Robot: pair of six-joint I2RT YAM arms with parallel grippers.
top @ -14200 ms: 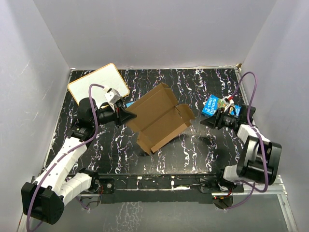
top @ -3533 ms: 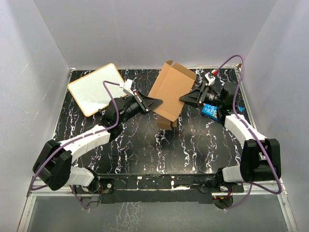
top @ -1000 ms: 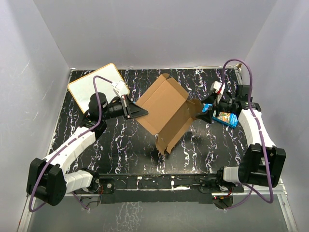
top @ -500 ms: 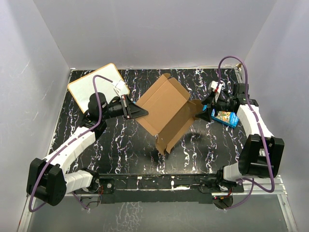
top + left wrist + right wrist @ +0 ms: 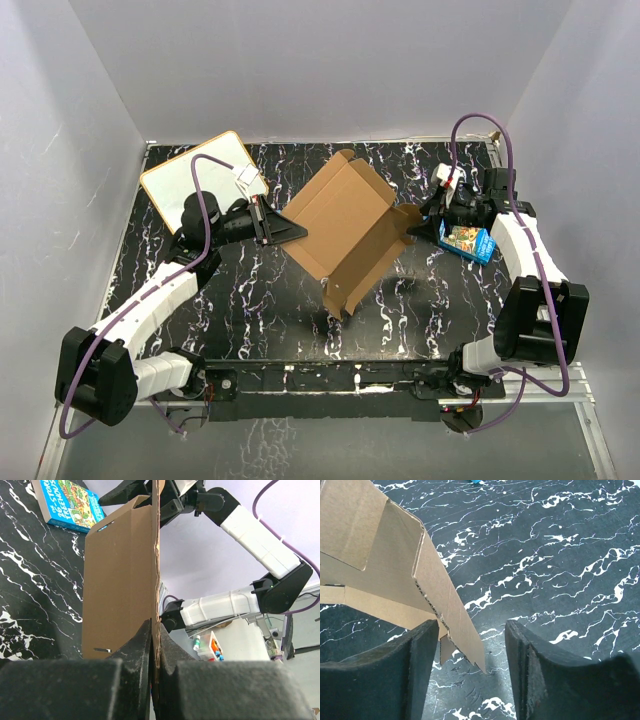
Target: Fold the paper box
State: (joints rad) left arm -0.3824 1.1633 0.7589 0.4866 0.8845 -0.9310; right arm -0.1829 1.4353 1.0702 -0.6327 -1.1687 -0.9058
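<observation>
The paper box (image 5: 345, 235), a plain brown cardboard blank with raised flaps, is held tilted above the middle of the black table. My left gripper (image 5: 296, 232) is shut on its left edge; in the left wrist view the fingers (image 5: 142, 642) pinch the thin cardboard edge (image 5: 156, 555), with a wide panel (image 5: 117, 580) to its left. My right gripper (image 5: 418, 228) is at the box's right flap. In the right wrist view its jaws stand apart around the pointed flap (image 5: 445, 597), which lies near the left finger (image 5: 422, 650) with a gap to the right one.
A white board with an orange rim (image 5: 203, 184) lies at the back left. A blue printed box (image 5: 466, 241) lies under the right arm and shows again (image 5: 70, 502) beyond the cardboard. Grey walls close in the marbled table (image 5: 260, 310) on three sides.
My right gripper has shifted a little toward the back at the box's right flap and its jaws have widened around it. The left gripper and the box have hardly moved.
</observation>
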